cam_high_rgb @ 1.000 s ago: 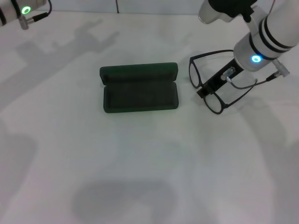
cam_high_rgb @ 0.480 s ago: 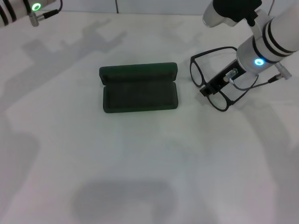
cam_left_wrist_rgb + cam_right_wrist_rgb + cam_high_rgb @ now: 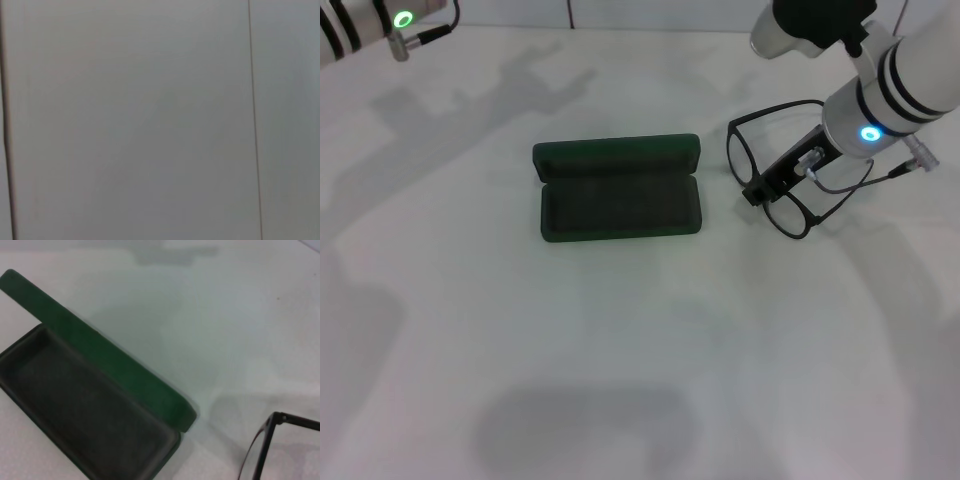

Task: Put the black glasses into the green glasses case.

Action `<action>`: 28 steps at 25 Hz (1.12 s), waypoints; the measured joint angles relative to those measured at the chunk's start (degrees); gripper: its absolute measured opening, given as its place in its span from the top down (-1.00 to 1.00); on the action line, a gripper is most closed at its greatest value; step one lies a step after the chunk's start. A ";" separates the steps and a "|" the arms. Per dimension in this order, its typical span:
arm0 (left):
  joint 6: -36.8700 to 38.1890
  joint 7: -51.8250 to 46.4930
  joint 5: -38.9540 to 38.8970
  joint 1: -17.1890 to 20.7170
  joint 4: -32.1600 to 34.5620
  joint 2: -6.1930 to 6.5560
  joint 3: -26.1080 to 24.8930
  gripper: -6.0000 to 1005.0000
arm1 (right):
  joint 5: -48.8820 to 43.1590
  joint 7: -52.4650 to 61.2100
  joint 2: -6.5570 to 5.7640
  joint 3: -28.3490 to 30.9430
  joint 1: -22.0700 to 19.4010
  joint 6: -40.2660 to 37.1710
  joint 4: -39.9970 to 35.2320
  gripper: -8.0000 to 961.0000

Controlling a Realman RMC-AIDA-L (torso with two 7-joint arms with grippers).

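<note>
**Right hand at the black glasses, case open to the left**

1. The green glasses case lies open on the white worktop, lid hinged back on the far side, dark lining facing up. Nothing lies inside it.
2. The black glasses sit to the right of the case, near it but apart, with the temple arms unfolded. One lens rim lies toward the far side, the other toward the near side.
3. The right hand is at the bridge between the two lenses, its dark fingers over the frame. Whether the fingers are closed on the frame or merely set about it cannot be told.
4. The right wrist view shows the open case and one hinge corner of the glasses.
5. The left arm is raised at the far left edge of the head view; its hand is out of sight.
</note>
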 joint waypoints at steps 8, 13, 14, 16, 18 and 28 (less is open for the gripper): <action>0.00 0.13 0.01 0.39 0.09 -0.09 0.00 -0.43 | 0.97 -0.11 0.02 -2.43 -0.11 0.66 -0.01 0.28; 0.00 -0.48 0.03 0.40 0.25 -0.11 0.00 -0.43 | 1.07 -1.76 -0.02 -2.67 -1.37 2.18 -0.66 0.43; 0.00 -0.71 0.03 0.40 0.47 -0.10 0.00 -0.43 | 1.08 -2.27 -0.02 -2.67 -1.65 2.36 -0.90 0.47; 0.04 -0.89 0.02 0.48 0.69 -0.07 0.00 -0.43 | 1.07 -4.17 -0.02 -2.70 -2.88 3.00 -2.23 0.56; 0.36 -0.85 0.32 0.54 0.76 -0.07 0.00 -0.42 | 0.98 -5.93 -0.06 -2.68 -4.58 3.56 -4.04 0.65; 11.65 -6.23 2.71 3.67 1.56 0.11 0.00 -0.42 | 10.64 -24.50 -0.33 7.69 -21.04 3.36 -21.72 0.75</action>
